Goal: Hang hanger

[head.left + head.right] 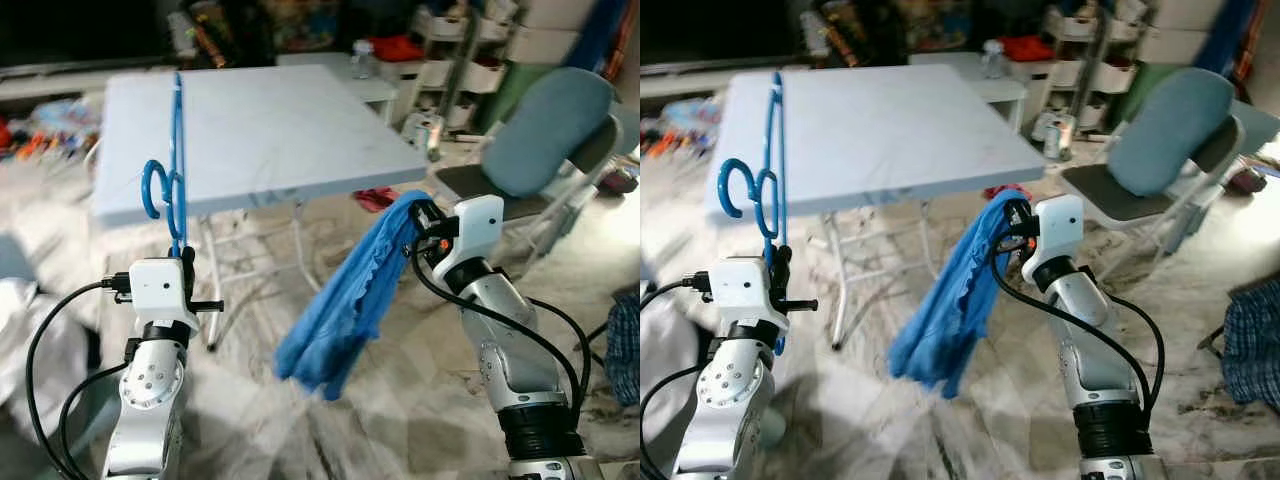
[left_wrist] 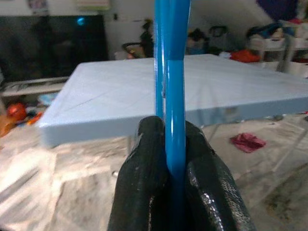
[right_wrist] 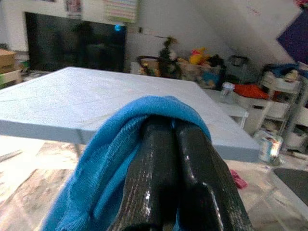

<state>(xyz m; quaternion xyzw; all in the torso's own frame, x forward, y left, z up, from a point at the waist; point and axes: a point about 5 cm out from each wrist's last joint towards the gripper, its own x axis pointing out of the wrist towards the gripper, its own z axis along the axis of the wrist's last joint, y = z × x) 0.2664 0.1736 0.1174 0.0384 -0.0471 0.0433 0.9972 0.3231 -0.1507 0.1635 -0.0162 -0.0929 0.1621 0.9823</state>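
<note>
A blue plastic hanger stands upright in front of the table, its hook curling to the left. My left gripper is shut on its lower bar; both black fingers press the blue bar between them. My right gripper is shut on a blue cloth that hangs down from it in folds, in front of the table's near right corner. In the right wrist view the cloth drapes over the closed fingers.
A pale blue folding table stands just ahead. A grey-blue chair is to the right, white shelving carts stand behind, and a dark TV is at the back left. A red rag lies on the marble floor.
</note>
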